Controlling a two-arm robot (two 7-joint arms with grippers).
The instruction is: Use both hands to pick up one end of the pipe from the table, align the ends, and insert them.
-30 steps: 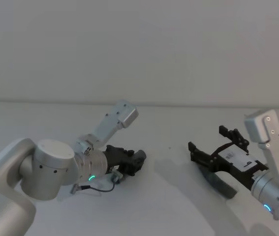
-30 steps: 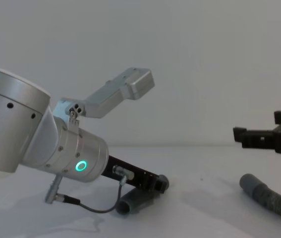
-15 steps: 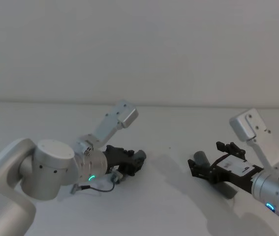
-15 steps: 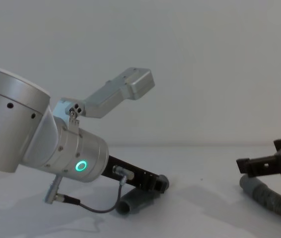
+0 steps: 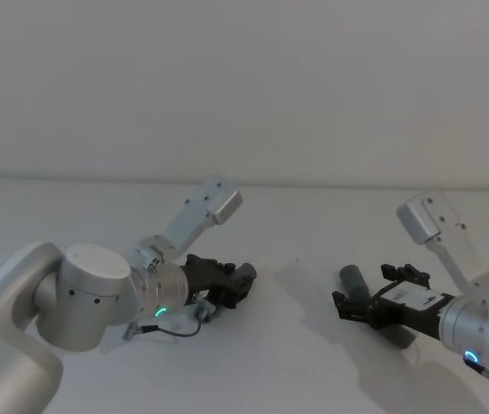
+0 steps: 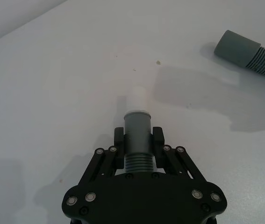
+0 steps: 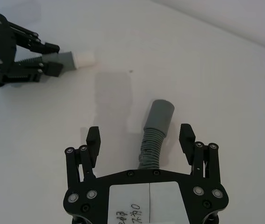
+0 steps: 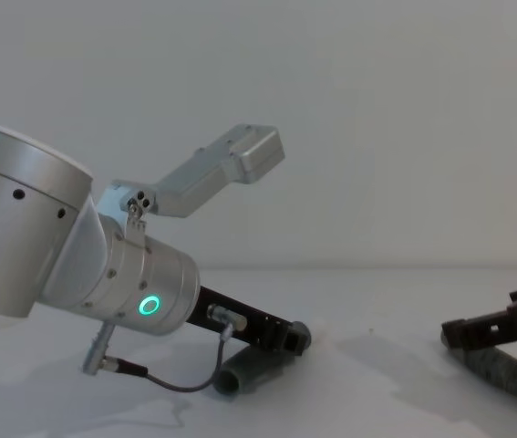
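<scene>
On the left of the matt white table [image 5: 296, 371], the short dark grey plastic tube [image 6: 137, 126] is clamped between the narrowed fingers of the left black plastic claw gripper [image 6: 137, 140], low against the surface. On the right, the long dark grey ribbed hose [image 7: 151, 149] is seen lying flat, its smooth cylindrical cuff [image 7: 161, 113] at its far-left end. It is straddled by the right black plastic claw gripper [image 7: 140, 135], whose fingers are spread wide, clear of it on both sides.
</scene>
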